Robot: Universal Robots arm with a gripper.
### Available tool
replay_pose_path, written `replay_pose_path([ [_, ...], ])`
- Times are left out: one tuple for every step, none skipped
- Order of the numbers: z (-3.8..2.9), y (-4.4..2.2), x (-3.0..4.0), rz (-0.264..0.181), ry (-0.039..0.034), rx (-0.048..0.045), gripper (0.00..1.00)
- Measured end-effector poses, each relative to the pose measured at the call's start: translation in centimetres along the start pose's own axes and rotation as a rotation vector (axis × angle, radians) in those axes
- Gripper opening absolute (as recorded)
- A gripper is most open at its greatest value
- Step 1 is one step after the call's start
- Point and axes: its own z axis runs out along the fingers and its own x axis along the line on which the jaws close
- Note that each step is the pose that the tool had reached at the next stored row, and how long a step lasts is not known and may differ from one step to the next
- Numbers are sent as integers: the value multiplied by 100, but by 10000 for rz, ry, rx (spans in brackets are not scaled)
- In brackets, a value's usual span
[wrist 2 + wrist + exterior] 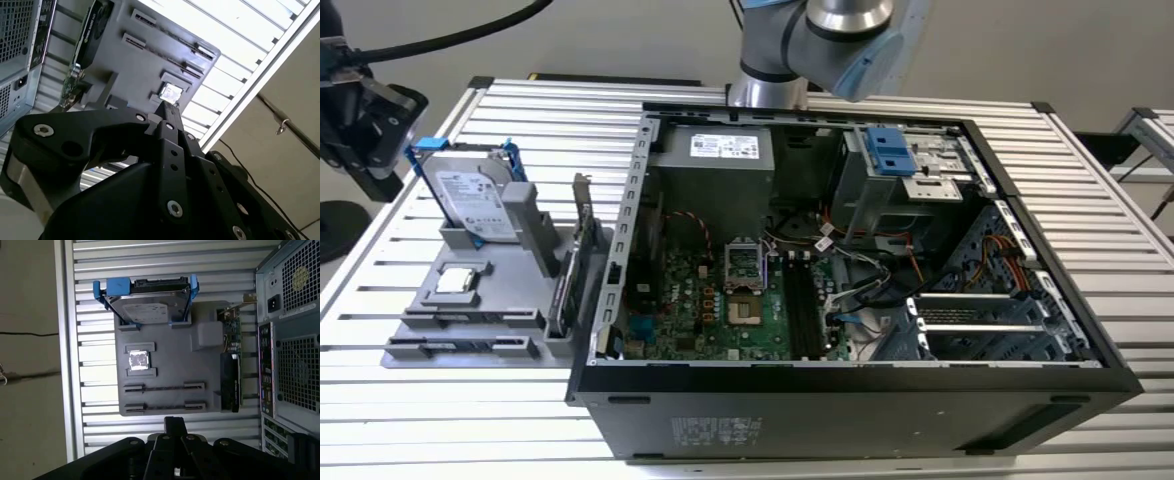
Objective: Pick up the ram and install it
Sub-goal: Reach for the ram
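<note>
- Ram [464, 346] stands on edge in the 6 o'clock slot of the gray tray [494, 290] in the exterior view. The tray sits on the counter [480, 420] at 9 o'clock of the open computer case [854, 400]. The arm's gripper [376, 175] hangs at 10 o'clock of the tray, well apart from the ram.
- In the first wrist view the gripper [175, 424] has its jaws drawn together, holding nothing. The ram [165, 405] lies in the tray slot nearest them, not touching. The hard drive [145, 312] stands at the tray's far end.
- In the second wrist view the gripper [167, 112] points at the tray [125, 65], its jaws likewise together.
</note>
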Motion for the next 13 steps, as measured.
replay_pose_path([
  [0, -7, -4, 1, 8, 1, 0],
  [-1, -14, -6, 0, 13, 1, 0],
  [-1, -20, -6, -2, 15, 2, 0],
  [-1, -25, -6, -5, 16, 2, 0],
  [-1, -30, -7, -8, 16, 2, 0],
  [-1, -35, -7, -9, 15, 1, 0],
  [-1, -38, -7, -9, 16, 2, 0],
  [-2, -39, -7, -8, 16, 2, 0],
  [-2, -40, -7, -8, 16, 2, 0],
  [-1, -40, -7, -8, 15, 2, 0],
  [0, -41, -7, -10, 15, 1, 0],
  [0, -41, -7, -14, 16, 2, 0],
  [-1, -41, -6, -20, 17, 3, 0],
])
